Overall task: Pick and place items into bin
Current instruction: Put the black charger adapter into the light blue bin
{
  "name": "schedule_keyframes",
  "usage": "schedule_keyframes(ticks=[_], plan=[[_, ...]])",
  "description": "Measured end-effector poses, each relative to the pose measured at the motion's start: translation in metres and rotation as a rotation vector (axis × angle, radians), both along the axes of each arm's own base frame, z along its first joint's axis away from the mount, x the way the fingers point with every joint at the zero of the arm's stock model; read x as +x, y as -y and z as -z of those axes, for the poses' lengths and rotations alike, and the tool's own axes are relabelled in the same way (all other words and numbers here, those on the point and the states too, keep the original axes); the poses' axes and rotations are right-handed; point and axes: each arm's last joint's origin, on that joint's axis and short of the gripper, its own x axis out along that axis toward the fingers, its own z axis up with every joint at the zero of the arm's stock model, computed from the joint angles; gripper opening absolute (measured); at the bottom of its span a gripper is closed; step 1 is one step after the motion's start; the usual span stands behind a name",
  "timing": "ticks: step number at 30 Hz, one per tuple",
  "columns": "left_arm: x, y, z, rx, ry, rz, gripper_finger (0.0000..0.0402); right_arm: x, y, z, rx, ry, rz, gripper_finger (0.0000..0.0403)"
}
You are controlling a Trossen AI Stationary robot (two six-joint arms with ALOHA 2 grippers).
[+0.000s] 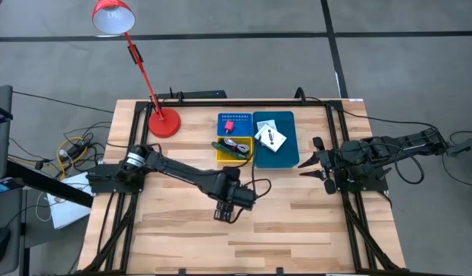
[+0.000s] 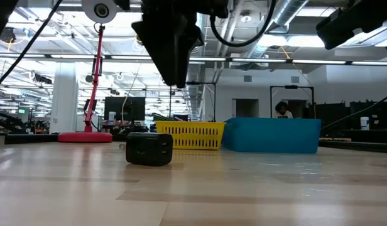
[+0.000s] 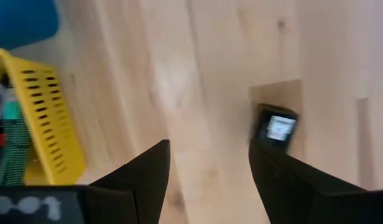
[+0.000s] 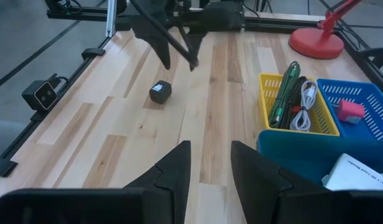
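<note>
Charger-like black block (image 4: 160, 91) lies alone on the bare wooden table (image 1: 297, 230), well apart from the bins, and in my judgement it is the item I must pick next. My left gripper (image 2: 171, 69) hangs above it, fingers spread wide and holding nothing; in the left wrist view the block (image 3: 275, 127) sits just beyond one fingertip, off centre, not between the two. To do this well I should shift until the block is centred in the gap, come straight down so the fingers straddle its sides, and close only near the wood, since a small block could skid or tip if struck by one finger first. From the block, the yellow basket (image 1: 221, 157) lies at about twelve o'clock in the high view, already holding cables (image 4: 297, 102). My right gripper (image 1: 313, 159) waits at the table's three o'clock edge, fingers apart, empty.
</note>
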Motion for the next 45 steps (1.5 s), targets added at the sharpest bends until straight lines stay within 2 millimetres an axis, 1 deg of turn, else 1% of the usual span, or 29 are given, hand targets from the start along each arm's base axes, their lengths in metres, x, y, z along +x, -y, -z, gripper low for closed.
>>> schedule_keyframes(ticks=[6,12,14,19,24,26,29,32,39,45], plan=[[-0.005,0.018,0.0,-0.033,-0.008,0.041,0.0208,0.0,0.0,0.001,0.004,-0.008,0.003,0.0108],[-0.008,0.028,0.002,-0.034,-0.009,0.06,0.0208,0.0,0.0,0.001,0.005,-0.008,0.003,0.0108],[-0.005,0.03,0.008,-0.032,-0.015,0.063,0.0208,0.0,0.0,0.001,0.005,-0.008,0.003,0.0108],[0.001,0.037,0.04,-0.064,-0.11,0.083,0.0208,0.0,0.0,0.001,0.005,-0.008,0.003,0.0108],[0.003,0.041,0.067,-0.054,-0.208,0.138,0.0208,0.0,0.0,0.0,0.005,-0.008,0.003,0.0108],[0.003,0.041,0.074,-0.045,-0.241,0.156,0.0208,0.0,0.0,0.001,0.005,-0.008,0.003,0.0108],[0.003,0.04,0.08,-0.037,-0.262,0.162,0.0208,0.0,0.0,0.0,0.005,-0.008,0.003,0.0108],[0.004,0.041,0.082,-0.036,-0.262,0.176,0.0208,0.0,0.0,0.0,0.005,-0.007,0.003,0.0108],[0.01,0.043,0.082,-0.043,-0.191,0.222,0.0208,0.0,0.0,0.0,0.005,-0.007,0.003,0.0108],[0.011,0.043,0.082,-0.04,-0.185,0.229,0.0203,0.0,0.0,0.0,0.005,-0.007,0.003,0.0108]])
